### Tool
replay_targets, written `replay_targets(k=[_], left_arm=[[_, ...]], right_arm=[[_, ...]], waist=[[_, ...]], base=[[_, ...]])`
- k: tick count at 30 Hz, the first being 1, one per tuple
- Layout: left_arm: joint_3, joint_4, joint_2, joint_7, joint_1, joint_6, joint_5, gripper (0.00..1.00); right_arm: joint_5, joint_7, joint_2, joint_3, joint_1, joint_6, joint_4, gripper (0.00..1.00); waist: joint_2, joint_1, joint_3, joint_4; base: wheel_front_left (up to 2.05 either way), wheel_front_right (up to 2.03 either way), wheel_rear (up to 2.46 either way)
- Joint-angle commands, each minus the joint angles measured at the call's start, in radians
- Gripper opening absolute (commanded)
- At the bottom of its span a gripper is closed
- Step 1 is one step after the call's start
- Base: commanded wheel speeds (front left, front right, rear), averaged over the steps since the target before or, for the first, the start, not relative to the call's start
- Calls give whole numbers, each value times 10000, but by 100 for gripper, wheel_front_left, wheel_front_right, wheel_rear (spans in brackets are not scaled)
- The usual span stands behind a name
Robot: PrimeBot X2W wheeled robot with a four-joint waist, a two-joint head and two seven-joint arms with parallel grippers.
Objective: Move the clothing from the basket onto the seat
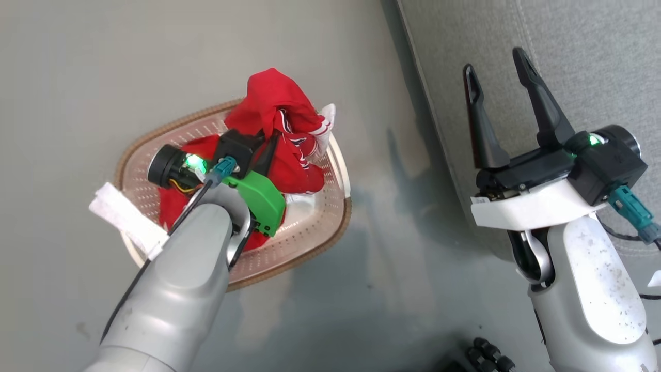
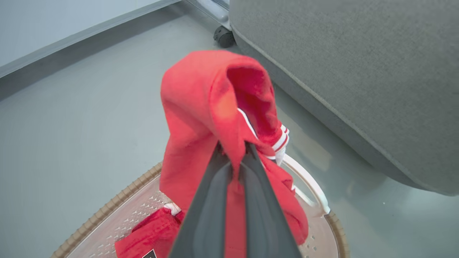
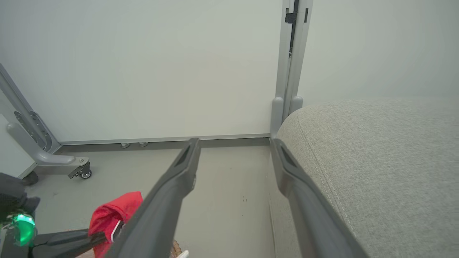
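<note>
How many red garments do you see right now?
2. The raised garment hangs pinched in the left gripper above the basket; the second garment lies in the basket under that arm. More could be hidden beneath.

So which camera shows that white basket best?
The head view: it looks down on the basket, showing nearly its whole oval rim. The left wrist view catches part of the rim and one handle; the right wrist view, a sliver.
</note>
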Motion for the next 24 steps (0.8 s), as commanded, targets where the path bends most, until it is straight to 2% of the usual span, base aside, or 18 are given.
replay_targets(k=[1, 14, 24], left_arm=[[125, -264, 39, -31, 341, 13, -12, 0], [1101, -3136, 6, -33, 1998, 13, 457, 0], [1341, -5084, -14, -35, 2066, -15, 708, 0]], right_arm=[[-60, -48, -41, -76, 243, -3, 113, 100], [-83, -48, -38, -239, 1296, -3, 739, 100], [36, -48, -40, -172, 1881, -3, 893, 100]], waist=[[-1, -1, -1047, 617], [-1, -1, -2925, 1133], [-1, -1, -3991, 1283]], base=[[0, 0, 0], [0, 0, 0], [0, 0, 0]])
